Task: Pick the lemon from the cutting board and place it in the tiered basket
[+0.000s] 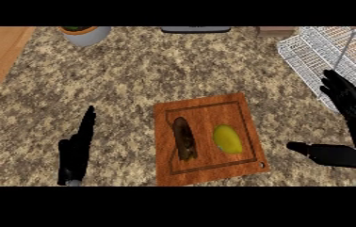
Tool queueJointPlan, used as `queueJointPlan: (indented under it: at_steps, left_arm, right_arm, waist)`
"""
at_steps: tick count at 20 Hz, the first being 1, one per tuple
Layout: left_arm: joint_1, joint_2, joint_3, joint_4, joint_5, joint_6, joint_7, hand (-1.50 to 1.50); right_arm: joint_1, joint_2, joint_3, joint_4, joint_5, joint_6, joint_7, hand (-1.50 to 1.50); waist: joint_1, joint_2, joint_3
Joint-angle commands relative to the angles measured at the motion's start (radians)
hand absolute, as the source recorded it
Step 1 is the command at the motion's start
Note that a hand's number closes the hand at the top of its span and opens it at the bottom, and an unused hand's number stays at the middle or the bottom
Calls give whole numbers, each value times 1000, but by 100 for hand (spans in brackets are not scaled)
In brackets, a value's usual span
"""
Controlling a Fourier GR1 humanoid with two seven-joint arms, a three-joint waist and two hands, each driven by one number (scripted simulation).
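A wooden cutting board (208, 139) lies on the speckled granite counter (160, 70), close to the counter's near edge and a little right of its middle, turned slightly so its corners are not square to that edge. A groove runs around the board just inside its rim, and a small hole shows at its near right corner. The lemon (227, 139) rests on the right half of the board, inside the groove, with its long axis running roughly front to back. Beside it on the left half lies a dark brown elongated item (184, 138), apart from the lemon; what it is cannot be told.

The white wire tiered basket (316, 54) stands at the counter's far right corner, well apart from the board, with a thin upright rod rising from it.

The right hand (341, 96) hangs at the right edge, between the basket and the board, its fingers spread and straight and its thumb held out low toward the board; it touches nothing and holds nothing. The left hand (80, 143) shows left of the board near the near edge, fingers straight and together, pointing away, resting.

At the far edge stand a grey pot (87, 34) with a green plant on the left and a dark flat object (196, 29) near the middle.
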Motion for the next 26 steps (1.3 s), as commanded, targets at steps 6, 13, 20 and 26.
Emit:
queueJointPlan:
  at_steps: [6, 13, 20, 26]
  left_arm:
    - [-28, -33, -37, 10, -31, 26, 72, 0]
    - [-25, 7, 21, 66, 13, -80, 2, 0]
    - [41, -5, 20, 24, -10, -62, -14, 0]
    - [-1, -24, 10, 10, -42, -30, 39, 0]
  right_arm:
    - [-58, -314, 182, -255, 249, 103, 460, -150]
    - [-223, -226, 333, -341, 502, 102, 832, -150]
    - [-383, -4, 514, -222, 725, 206, 1016, -150]
    - [-392, 67, 620, -142, 791, 322, 1110, -150]
  waist:
    - [11, 7, -6]
    - [27, 11, -3]
    - [33, 10, -2]
    - [27, 9, -2]
